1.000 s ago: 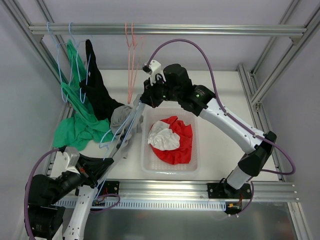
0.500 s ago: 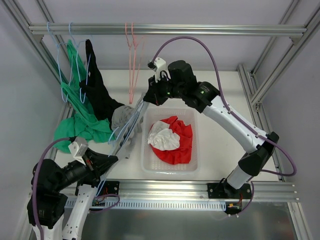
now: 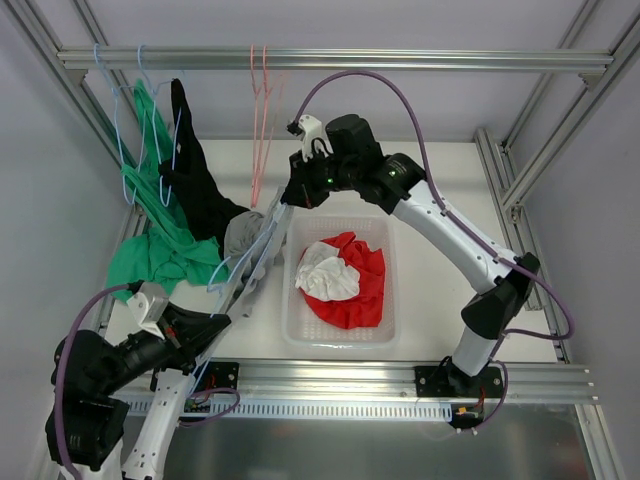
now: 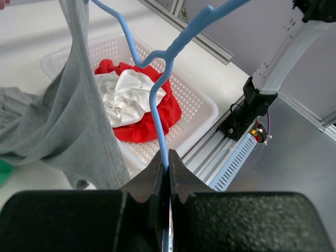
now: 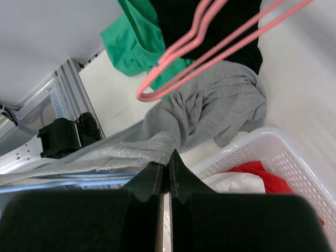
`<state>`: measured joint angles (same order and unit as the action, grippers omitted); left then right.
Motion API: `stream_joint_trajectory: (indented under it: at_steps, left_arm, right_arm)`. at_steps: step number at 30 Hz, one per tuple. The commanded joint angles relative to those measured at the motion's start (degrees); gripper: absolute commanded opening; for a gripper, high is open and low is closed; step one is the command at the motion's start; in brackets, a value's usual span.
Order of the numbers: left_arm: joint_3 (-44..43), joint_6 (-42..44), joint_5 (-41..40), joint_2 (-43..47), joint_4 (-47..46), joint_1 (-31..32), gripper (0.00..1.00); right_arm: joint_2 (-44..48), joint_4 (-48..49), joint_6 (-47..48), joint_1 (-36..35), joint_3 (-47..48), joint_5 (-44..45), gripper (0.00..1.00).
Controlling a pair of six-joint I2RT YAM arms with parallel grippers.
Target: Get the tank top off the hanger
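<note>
Here the basket point(image 3: 340, 337) holds red cloth point(image 3: 362, 290), white cloth point(image 3: 325, 275).

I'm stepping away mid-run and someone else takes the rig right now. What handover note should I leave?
Left end effector: shut on the blue hanger, low at the near left.
Right end effector: shut on the grey tank top, by the far left corner of the white basket.
Done: both grips are made, and the hanger and fabric stretch between the arms.
Left: the tank top looks not yet free of the hanger; pull it clear.
</note>
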<state>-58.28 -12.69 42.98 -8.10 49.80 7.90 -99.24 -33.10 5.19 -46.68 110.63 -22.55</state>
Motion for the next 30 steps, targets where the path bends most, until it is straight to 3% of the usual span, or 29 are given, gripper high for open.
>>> stream_joint_trajectory:
  at_steps: [1,7,11,13,15,16,18,23,30]
  left_arm:
    - [-3.5,0.9,2.5,1.1,-1.1,0.3,0.0]
    - [-5.6,1.1,-2.0,0.6,-1.7,0.3,0.0]
    - [-5.4,-2.7,-14.0,1.3,-9.7,0.3,0.0]
    - [-1.2,-7.2,-17.1,2.4,-22.2,0.2,0.0]
    - [3.1,-10.5,-17.5,2.6,-33.4,0.2,0.0]
    - [7.5,-13.5,-18.5,2.3,-44.9,0.1,0.0]
    - [11.0,-15.6,-20.0,-0.5,-55.3,0.2,0.0]
    - [15.0,-16.0,-28.6,-8.3,-74.7,0.2,0.0]
    - [9.7,-10.4,-26.6,-18.5,-77.2,0.2,0.0]
  right_arm:
    - [-2.0,-1.2,0.5,1.1,3.4,1.3,0.0]
    - [-3.4,-1.8,0.3,2.2,4.7,0.3,0.0]
    - [-2.0,1.9,-1.6,1.8,1.6,-8.3,0.0]
    - [1.3,9.9,-4.7,0.6,-4.8,-12.4,0.0]
    - [3.3,14.4,-5.0,-1.5,-7.7,-13.0,0.0]
    - [4.9,15.7,-6.6,-2.4,-8.8,-13.1,0.0]
    - [6.5,18.6,-6.7,-5.1,-12.4,-13.1,0.0]
    - [12.6,22.7,-5.9,-11.5,-20.7,-5.2,0.0]
    - [11.9,26.8,-4.8,-22.6,-32.1,15.7,0.0]
